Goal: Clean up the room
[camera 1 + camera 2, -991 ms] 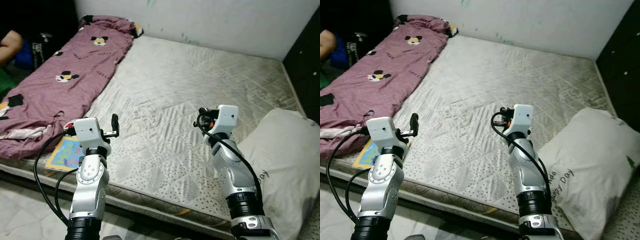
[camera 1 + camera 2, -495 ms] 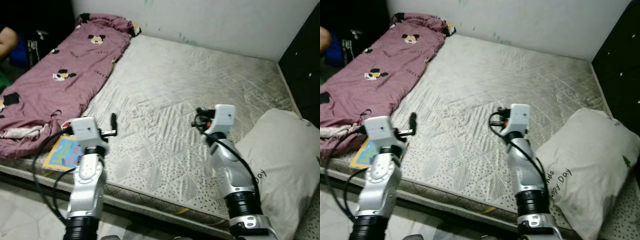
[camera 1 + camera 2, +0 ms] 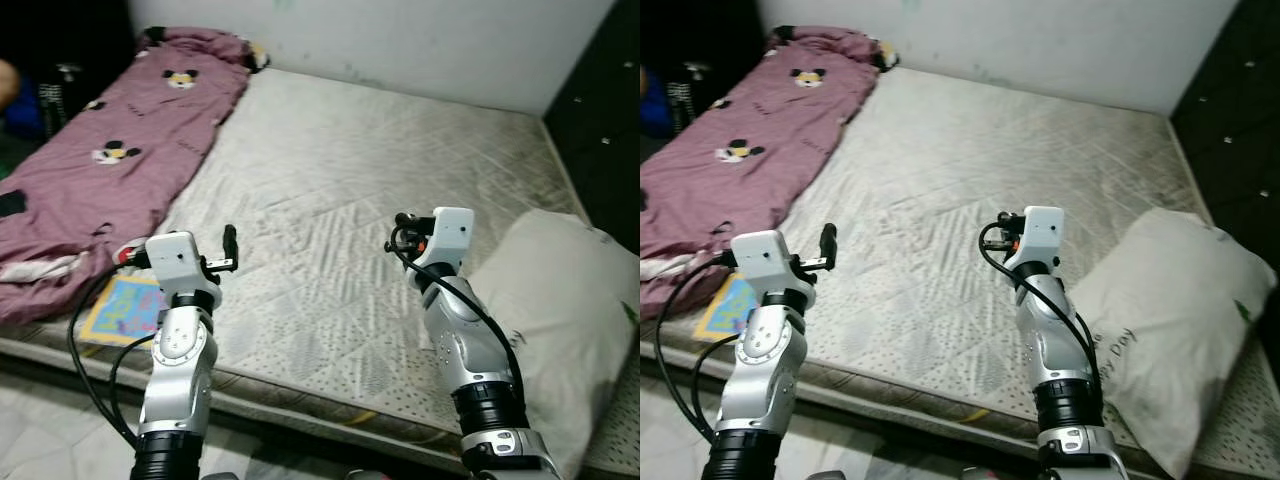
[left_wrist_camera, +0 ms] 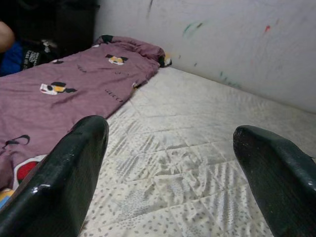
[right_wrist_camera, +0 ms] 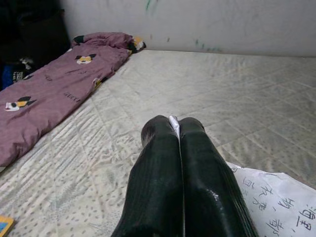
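Observation:
A bare quilted mattress (image 3: pixel 350 150) lies before me. A purple blanket with cartoon mouse prints (image 3: pixel 110 150) is spread along its left side. A white pillow with printed writing (image 3: pixel 560 300) rests at the right, near the front edge. A colourful flat book (image 3: pixel 120 310) lies at the mattress's front left corner. My left gripper (image 4: pixel 170 133) is raised over the front left of the mattress, open with nothing between its fingers. My right gripper (image 5: pixel 174 123) hovers over the middle front, just left of the pillow, its fingers pressed shut.
A pale wall (image 3: pixel 400 40) runs behind the bed. Dark furniture (image 3: pixel 600 90) stands at the right edge. At the far left, part of a person (image 3: pixel 8 75) shows beside dark clutter. Tiled floor (image 3: pixel 50 430) lies below the mattress's front edge.
The whole view has shifted a little, so the camera has moved. Both arms hold the same raised pose, and nothing on the bed has moved.

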Robot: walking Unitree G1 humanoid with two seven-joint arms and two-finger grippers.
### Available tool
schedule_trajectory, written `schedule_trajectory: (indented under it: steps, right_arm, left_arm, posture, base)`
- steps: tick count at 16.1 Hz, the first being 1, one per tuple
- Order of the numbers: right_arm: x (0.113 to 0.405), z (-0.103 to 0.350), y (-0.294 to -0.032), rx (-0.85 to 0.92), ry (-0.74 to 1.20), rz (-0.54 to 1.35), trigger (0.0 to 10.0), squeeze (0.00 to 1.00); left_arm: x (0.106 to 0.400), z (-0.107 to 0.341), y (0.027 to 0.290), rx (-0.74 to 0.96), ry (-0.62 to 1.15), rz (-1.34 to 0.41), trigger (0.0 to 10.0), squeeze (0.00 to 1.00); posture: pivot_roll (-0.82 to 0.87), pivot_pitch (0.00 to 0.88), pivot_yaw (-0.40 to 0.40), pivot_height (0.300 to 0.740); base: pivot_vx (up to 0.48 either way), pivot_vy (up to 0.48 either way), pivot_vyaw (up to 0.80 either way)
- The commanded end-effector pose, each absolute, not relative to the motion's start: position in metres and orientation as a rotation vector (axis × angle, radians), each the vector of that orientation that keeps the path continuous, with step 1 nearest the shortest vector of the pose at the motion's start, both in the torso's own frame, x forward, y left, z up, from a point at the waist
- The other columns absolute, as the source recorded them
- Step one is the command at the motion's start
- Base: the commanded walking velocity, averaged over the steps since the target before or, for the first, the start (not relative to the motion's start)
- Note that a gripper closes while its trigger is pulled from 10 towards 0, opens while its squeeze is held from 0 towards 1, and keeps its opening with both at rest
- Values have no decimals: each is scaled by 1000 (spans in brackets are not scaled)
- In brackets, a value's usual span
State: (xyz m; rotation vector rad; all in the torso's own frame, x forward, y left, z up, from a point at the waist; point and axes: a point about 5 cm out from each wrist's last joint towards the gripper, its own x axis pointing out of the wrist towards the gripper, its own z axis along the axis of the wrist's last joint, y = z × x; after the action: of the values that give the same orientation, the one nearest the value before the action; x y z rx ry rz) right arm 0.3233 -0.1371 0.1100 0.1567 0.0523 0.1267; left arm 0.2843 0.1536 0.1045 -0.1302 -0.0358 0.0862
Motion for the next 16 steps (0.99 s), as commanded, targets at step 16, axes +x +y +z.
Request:
schedule_trajectory:
  steps: [16]
  right_arm:
    - [326,111,-137,149,48,127,10000,0]
  left_arm:
    - [289,107,151,-132,-44,76,10000,0]
  posture:
    - [-63,0,-36,740]
  base:
    - [0,330,0]
